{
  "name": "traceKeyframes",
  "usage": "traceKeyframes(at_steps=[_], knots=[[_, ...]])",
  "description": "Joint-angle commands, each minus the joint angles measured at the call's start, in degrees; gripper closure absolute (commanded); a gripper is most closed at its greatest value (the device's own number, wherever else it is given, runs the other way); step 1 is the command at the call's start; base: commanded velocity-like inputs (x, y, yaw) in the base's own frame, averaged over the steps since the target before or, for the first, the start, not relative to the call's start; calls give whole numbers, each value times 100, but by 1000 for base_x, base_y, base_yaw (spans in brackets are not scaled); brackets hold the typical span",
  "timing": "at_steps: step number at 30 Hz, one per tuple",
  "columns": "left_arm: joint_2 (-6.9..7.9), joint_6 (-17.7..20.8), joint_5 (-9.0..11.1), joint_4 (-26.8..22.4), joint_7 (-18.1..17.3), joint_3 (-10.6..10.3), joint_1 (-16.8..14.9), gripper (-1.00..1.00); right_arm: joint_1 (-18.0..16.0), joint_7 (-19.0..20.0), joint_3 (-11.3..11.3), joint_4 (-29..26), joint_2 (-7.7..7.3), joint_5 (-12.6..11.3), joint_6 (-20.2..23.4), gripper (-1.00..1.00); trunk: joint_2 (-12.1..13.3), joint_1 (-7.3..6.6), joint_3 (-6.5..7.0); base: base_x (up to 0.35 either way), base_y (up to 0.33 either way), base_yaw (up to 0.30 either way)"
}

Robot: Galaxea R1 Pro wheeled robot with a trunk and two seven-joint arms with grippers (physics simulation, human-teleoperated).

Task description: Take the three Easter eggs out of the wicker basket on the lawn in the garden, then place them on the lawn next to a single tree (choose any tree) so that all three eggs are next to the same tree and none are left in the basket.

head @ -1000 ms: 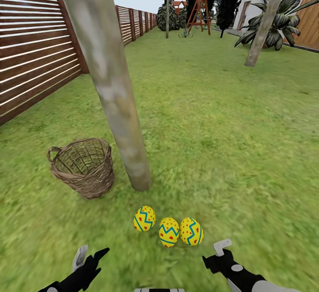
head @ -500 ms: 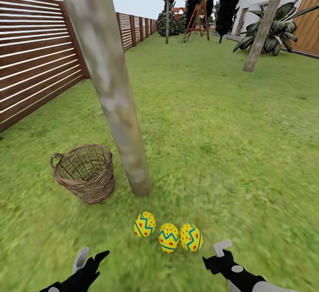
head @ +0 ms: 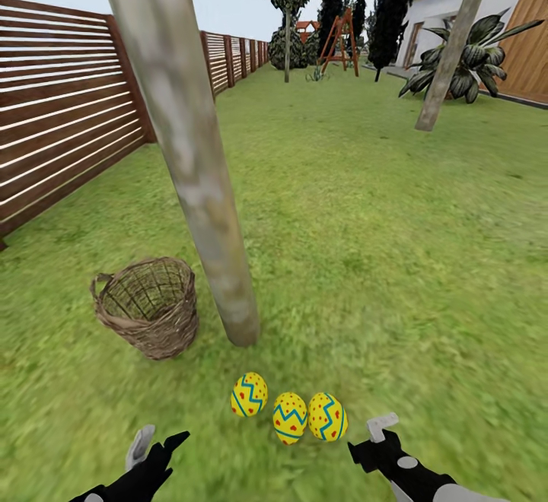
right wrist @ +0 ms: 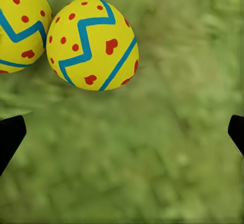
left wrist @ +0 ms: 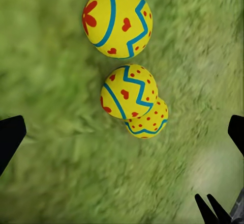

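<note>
Three eggs (head: 289, 413) lying by the tree (head: 228, 297), basket (head: 148, 306) empty; both end effectors (head: 156, 441) (head: 369, 437) hovering wide, holding nothing.

lawn (head: 396, 258), three eggs (head: 290, 417), wicker basket (head: 148, 306), tree (head: 194, 175)

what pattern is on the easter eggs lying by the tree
Easter eggs: yellow, with a blue-green zigzag band and red dots; clearest in the left wrist view.
</note>
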Motion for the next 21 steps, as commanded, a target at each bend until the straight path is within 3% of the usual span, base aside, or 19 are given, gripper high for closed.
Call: traceKeyframes(at_steps=[1,6,9,10,14,18,21], knots=[[-14,44,24,6,-6,23,-2,-100,1,27,32,16,2,-63,-11,-100,40,-23,15,0,0,0],[71,43,30,371,211,52,2,-100,14,-2,32,75,-7,-65,48,-100,240,-133,106,0,0,0],[147,41,30,511,706,40,-3,-100,34,3,32,250,0,-53,48,-100,361,-199,159,0,0,0],[134,-54,27,598,922,30,0,-100,62,4,32,320,2,-54,50,-100,401,-221,177,0,0,0],[81,-543,22,881,1103,15,-1,-100,282,-9,32,364,10,-59,52,-100,561,-309,249,0,0,0],[80,-675,27,1162,1184,12,1,-100,469,-176,32,373,-7,-64,47,-100,722,-397,321,0,0,0],[83,-813,23,1472,1482,8,0,-100,562,-373,32,374,-2,-65,44,-100,842,-463,375,0,0,0]])
